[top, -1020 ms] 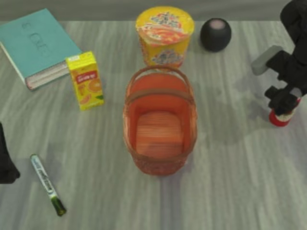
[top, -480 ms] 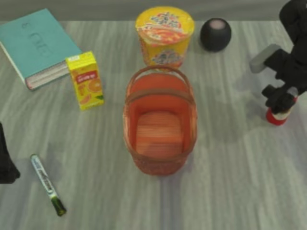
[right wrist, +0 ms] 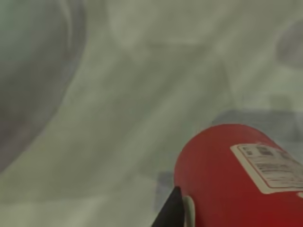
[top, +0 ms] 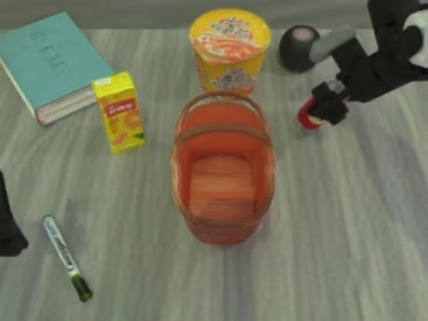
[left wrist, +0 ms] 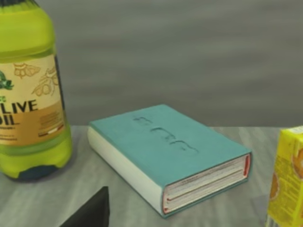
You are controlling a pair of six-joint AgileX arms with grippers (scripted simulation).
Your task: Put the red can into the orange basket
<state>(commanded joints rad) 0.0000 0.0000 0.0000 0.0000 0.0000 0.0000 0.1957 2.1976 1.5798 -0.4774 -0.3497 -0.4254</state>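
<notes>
From the right wrist camera I see the red can (right wrist: 236, 175) filling the near corner, pinched in my right gripper (top: 326, 110) with the pale table far below it. A second ago the can stood on the table out at the basket's 3 o'clock; now it hangs in the air at roughly 2 o'clock from the orange basket (top: 223, 175), still well apart from the rim. So the pick is done and I judge the carry about halfway (the drop itself is not yet begun).

Working outward from the near edge in the top view: the green marker (top: 66, 257) lies at 8 o'clock from the basket, my left gripper (top: 8, 231) parked beyond it at the left edge (I cannot tell how its jaws stand). The yellow juice carton (top: 119, 112) stands at 10 o'clock, the teal book (top: 50, 63) farther along that line. At the far side, the yellow noodle cup (top: 229, 48) sits at 12 o'clock and the black round speaker (top: 300, 48) just behind the can.

The arched hoop handle (top: 223, 114) crosses the basket's far end; I would bring the can in over the open floor, clear of it.
</notes>
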